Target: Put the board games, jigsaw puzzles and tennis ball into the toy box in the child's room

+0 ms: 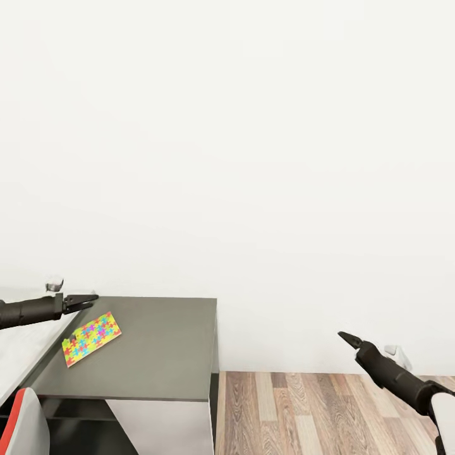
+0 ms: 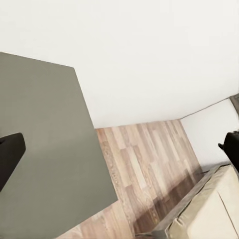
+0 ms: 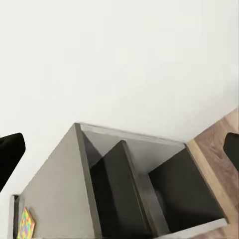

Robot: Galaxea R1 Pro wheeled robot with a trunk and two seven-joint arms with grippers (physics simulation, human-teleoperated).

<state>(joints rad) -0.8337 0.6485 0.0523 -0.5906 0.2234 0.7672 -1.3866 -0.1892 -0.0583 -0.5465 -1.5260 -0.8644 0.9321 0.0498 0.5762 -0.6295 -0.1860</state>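
Note:
One jigsaw puzzle (image 1: 91, 338), a thin rectangle of multicoloured pieces, lies flat on the lower dark-grey side desk (image 1: 158, 347), close to the edge of the light-grey table (image 1: 16, 351). My left gripper (image 1: 93, 298) hovers just above and behind the puzzle, open and empty. Its fingers (image 2: 10, 154) stand wide apart in the left wrist view. My right gripper (image 1: 342, 335) hangs over the wood floor (image 1: 316, 411) far to the right, open with nothing in it. In the right wrist view the puzzle (image 3: 26, 224) shows at the desk's far corner.
A plain white wall (image 1: 253, 158) stands behind the desk. A red-and-white chair back (image 1: 19, 426) is at the bottom left. The desk has dark shelves (image 3: 149, 199) under its top. A corner of the bed (image 2: 209, 214) shows across the floor.

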